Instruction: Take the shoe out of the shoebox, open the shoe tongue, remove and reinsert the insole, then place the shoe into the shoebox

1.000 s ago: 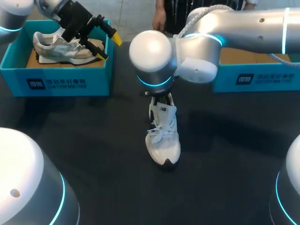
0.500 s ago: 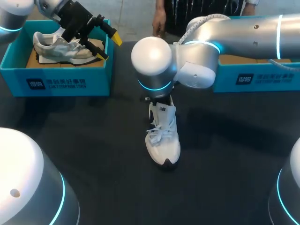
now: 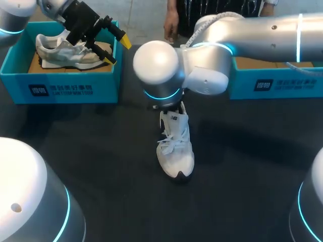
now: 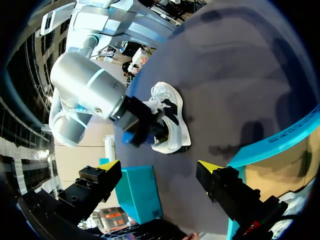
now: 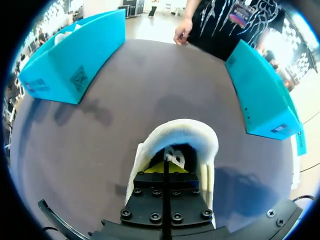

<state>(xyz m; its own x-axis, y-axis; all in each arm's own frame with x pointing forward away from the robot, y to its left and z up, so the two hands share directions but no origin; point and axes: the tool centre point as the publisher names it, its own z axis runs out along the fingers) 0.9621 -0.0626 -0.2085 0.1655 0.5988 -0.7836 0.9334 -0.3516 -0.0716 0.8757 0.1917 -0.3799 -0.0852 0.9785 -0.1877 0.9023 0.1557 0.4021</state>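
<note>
Only partly visible inside the white shoe (image 3: 175, 151), right fingers (image 5: 157, 169) together; left fingers (image 4: 109, 165) wide apart.

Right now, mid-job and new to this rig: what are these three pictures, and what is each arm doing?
This is a robot with two arms at a dark table. The overhead picture comes from a fixed camera behind it; the two round ones come from cameras on the wrists. The left end effector hangs open over the left shoebox, which has a grey shoe in it, and holds nothing. The right end effector is poked into the opening of a white shoe standing on the table, fingers together; whether they pinch anything is hidden. A second shoebox sits at the right.
</note>
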